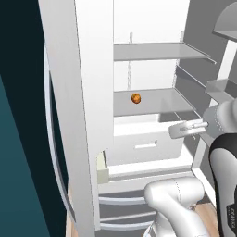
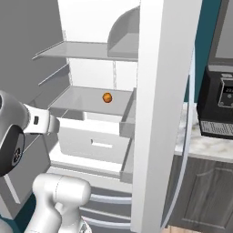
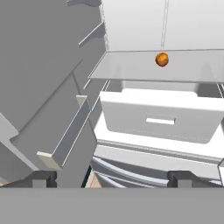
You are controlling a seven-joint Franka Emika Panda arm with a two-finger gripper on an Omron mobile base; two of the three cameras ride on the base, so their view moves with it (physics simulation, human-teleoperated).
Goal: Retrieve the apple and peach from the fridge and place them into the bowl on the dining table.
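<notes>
With the end effector [image 3: 112, 178] spread wide and empty in front of the open fridge [image 1: 92, 92], the peach [image 3: 162, 59] on the middle shelf [image 3: 131, 68] is best reached by rising level with it, clearing the white drawer [image 3: 159, 120] front and door bins beside.

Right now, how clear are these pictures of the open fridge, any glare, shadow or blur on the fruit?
Left base view: flat, even rendered light, no glare; the peach is small but sharp on the fridge shelf. Right base view: the same soft light, with the white interior bright and pale, and the peach crisp. Hand view: no blur, the peach shaded darker on one side.
</notes>
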